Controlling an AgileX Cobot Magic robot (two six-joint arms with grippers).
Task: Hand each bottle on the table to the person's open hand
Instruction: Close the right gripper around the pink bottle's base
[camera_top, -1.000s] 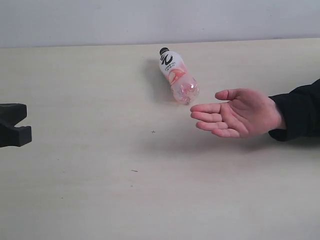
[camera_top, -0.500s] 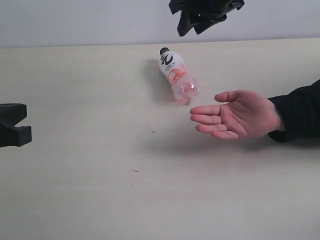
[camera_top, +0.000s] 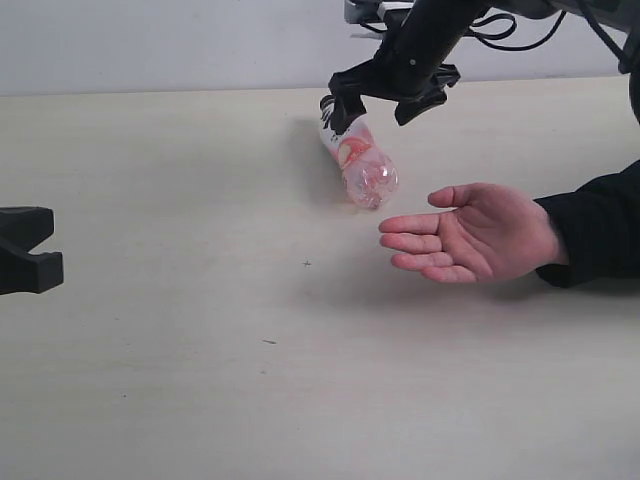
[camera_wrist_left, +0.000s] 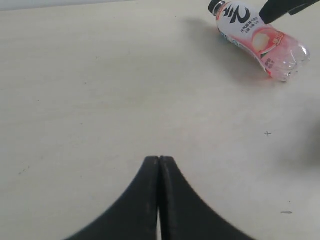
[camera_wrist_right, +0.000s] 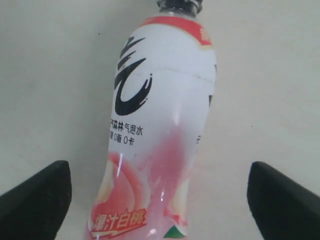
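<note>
**Jaws wide over the one bottle in view**

The wide, pale beige wooden table (camera_top: 160, 380) is almost bare, so I have room to work. My right arm (camera_top: 440, 35) reaches in from the far right side towards the middle, because the bottle lies there.

The person's open hand (camera_top: 475, 235), bare, palm up, fingers loosely spread and with a black sleeve cuff (camera_top: 590, 230) behind it, waits low over the table on the right. It is empty, and I judge it is held there to receive the bottle.

The small clear plastic bottle with pink peach label (camera_top: 358, 160) lies on its side on the table. Its base points towards that hand, near the fingertips but apart from them.

My right gripper (camera_top: 373, 108) hovers just above the bottle's upper half with the jaws spread as wide as they go. One finger stands on each side of the body, and neither touches it. It holds nothing; this looks like the stance for closing across the label.

My left gripper (camera_wrist_left: 159, 167) sits well apart at the left, jaws pressed together and empty, out of the way.

The black cap (camera_wrist_left: 216, 6) points away from the person.
</note>
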